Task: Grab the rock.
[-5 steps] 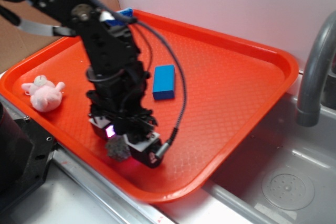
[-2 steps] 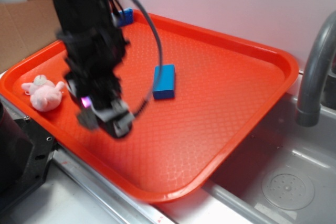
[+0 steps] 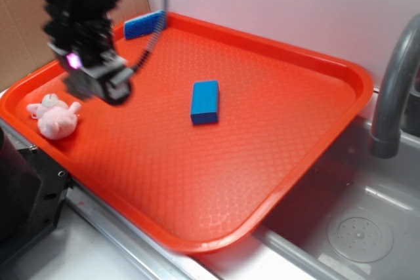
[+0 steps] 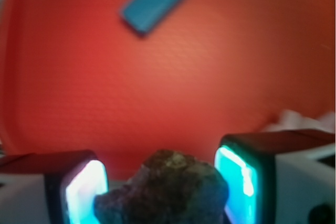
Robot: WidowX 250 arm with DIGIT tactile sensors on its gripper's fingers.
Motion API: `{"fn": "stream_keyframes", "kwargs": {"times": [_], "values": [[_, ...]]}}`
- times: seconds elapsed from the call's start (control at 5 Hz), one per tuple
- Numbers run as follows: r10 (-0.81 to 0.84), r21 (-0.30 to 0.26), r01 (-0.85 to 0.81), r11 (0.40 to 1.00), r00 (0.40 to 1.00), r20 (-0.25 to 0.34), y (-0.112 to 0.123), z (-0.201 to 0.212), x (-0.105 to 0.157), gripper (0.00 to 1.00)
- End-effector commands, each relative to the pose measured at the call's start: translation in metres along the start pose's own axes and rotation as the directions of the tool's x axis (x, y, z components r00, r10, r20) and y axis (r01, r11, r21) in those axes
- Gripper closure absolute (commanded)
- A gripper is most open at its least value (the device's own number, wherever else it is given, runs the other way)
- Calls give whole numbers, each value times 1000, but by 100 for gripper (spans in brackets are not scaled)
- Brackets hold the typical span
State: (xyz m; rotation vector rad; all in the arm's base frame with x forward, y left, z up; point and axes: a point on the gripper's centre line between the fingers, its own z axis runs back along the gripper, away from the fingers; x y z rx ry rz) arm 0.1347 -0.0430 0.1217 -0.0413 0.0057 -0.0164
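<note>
Two fingers of the gripper sit pinched against the rock, one glowing pad on each side, rock filling the gap between them. Rock is off the tray, held in the air above it. Exterior view: gripper hangs over the tray's left part, blurred, rock not distinguishable there. Blue block lies flat near tray centre, well apart from the gripper. Pink plush toy lies by the left rim, just below the gripper. Blue sponge rests at the far rim. Grey faucet stands right of the tray over the sink.
</note>
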Motion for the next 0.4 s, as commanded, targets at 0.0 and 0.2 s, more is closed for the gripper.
{"fn": "stream_keyframes", "kwargs": {"times": [0.0,0.2], "values": [[150,117,-158,981,986,79,51,37,3,100],[154,155,-166,974,984,89,64,34,2,100]]}}
